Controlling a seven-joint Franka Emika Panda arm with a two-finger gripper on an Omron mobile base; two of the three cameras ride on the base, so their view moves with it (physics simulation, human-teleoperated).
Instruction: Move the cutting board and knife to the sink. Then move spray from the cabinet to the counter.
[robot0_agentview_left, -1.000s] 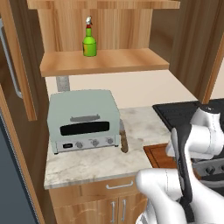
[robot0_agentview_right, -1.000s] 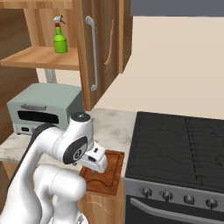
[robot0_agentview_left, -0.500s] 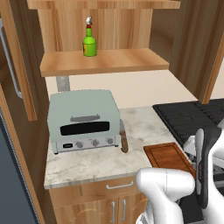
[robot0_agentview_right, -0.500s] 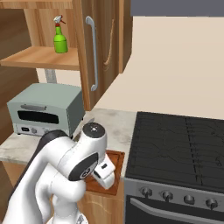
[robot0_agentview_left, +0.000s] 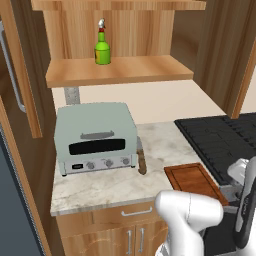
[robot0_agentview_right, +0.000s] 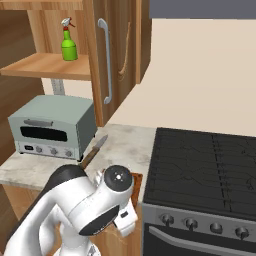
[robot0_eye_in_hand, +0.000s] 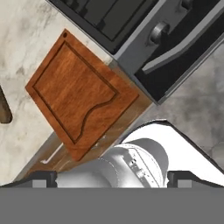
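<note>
One reddish wooden cutting board (robot0_eye_in_hand: 78, 94), rectangular with a groove near its rim, lies flat at the front edge of the marbled worktop (robot0_agentview_left: 110, 182), close beside the black stove (robot0_agentview_right: 200, 170). One knife (robot0_agentview_left: 141, 159) with a brown handle lies at the board's 10 o'clock, just beside the grey toaster oven (robot0_agentview_left: 95, 137). One green spray bottle (robot0_agentview_left: 102, 47) stands on the wooden cabinet shelf (robot0_agentview_left: 120, 72). The end effector (robot0_eye_in_hand: 111, 177), fingers spread wide and empty, looks down over the board.

cutting board (robot0_agentview_right: 136, 181): mostly behind the arm in right base view. knife (robot0_eye_in_hand: 3, 109): cut by hand view's left edge, blade unseen. Spray (robot0_agentview_left: 102, 48) label too small to read.
</note>
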